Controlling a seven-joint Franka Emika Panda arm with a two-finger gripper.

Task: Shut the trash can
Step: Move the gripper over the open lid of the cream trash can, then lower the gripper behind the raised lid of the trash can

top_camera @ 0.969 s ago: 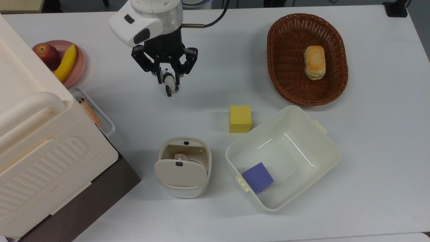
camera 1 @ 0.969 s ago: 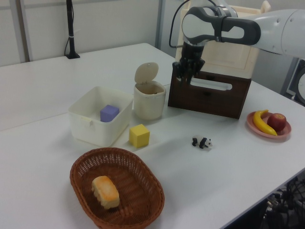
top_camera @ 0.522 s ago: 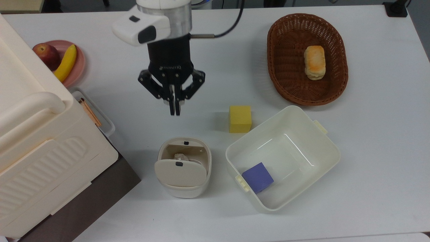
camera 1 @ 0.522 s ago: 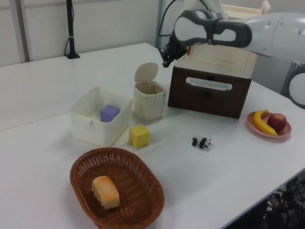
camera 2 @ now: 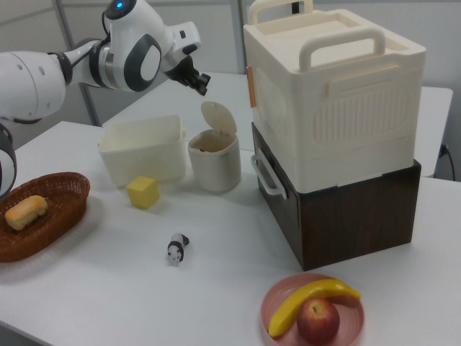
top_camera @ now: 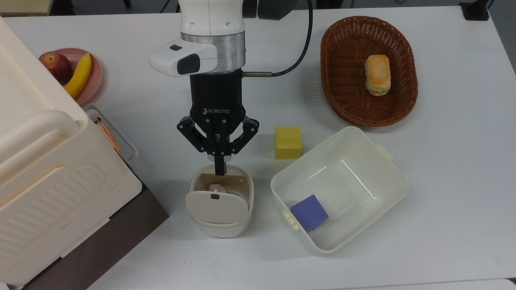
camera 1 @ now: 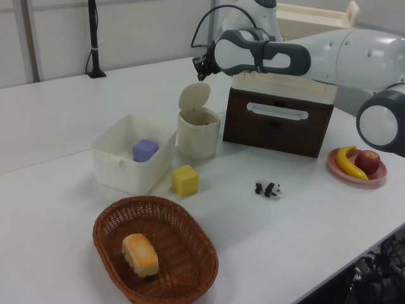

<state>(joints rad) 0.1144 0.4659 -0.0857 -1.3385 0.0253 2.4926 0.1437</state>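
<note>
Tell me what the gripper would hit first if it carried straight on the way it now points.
Probably the trash can's raised lid: the gripper, jaws shut, points down towards it from just above in the right view. Depth is uncertain; it might pass into the open bin instead.

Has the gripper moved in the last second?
Yes. In the top view, the gripper has travelled down the picture, from beside the fruit plate to the open trash can.

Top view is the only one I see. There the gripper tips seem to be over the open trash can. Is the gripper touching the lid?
Observer: No. In the left view the gripper hangs above the raised lid, with a gap between them.
Operator: How does the lid stand?
Observer: Nearly upright on the trash can, as the right view shows.
Operator: Is something under the arm?
Observer: Yes, a toy panda lies there, well apart from the trash can.
</note>
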